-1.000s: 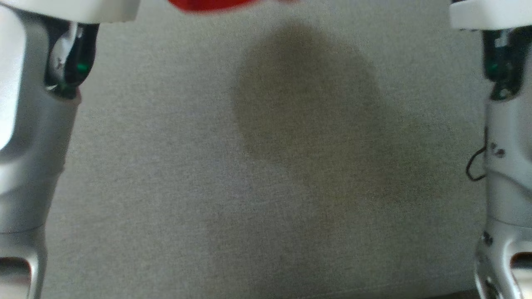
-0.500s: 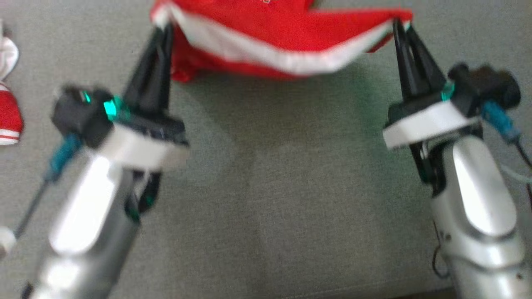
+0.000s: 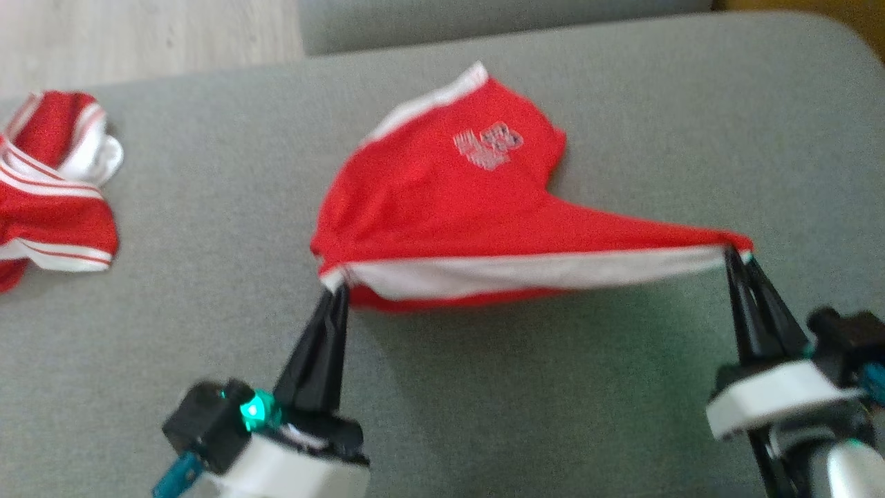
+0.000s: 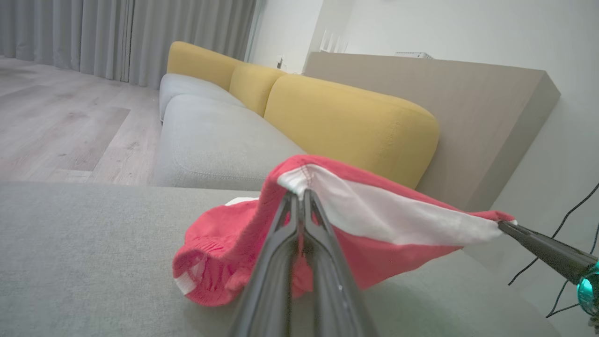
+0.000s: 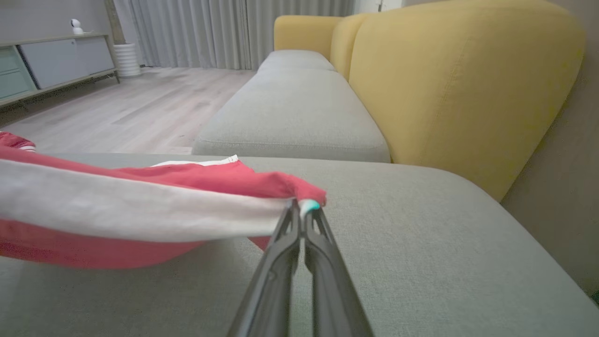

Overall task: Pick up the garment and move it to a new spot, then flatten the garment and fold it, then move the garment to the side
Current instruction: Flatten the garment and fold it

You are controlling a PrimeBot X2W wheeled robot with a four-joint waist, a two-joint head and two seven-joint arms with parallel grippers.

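Over the last second the head view has swung up from bare grey cushion (image 3: 207,360) to take in the whole red garment (image 3: 442,200). Much of the apparent shift is the cloth's own, not just the camera's. What matches half a second ago is the grip. The left gripper (image 3: 337,296) is pinched tight on one end of the white waistband (image 3: 525,273), and the right gripper (image 3: 733,257) is pinched on the other end. The band is drawn nearly straight between them and raised off the cushion, while the far part of the garment, with its pale logo (image 3: 487,145), lies on the fabric near the middle of the seat. This reads as the spreading step: the garment seems already at its working spot, and the pull along the band is probably meant to flatten it before any fold. The head view also takes in a striped garment (image 3: 55,200) crumpled at the cushion's left edge, well apart. The left wrist view adds that the cloth below the band sags in a bunched fold down toward the cushion, with a yellow backrest (image 4: 351,121) behind it. The right wrist view shows the band hanging clear, with shadow beneath it and the far hem resting flat.
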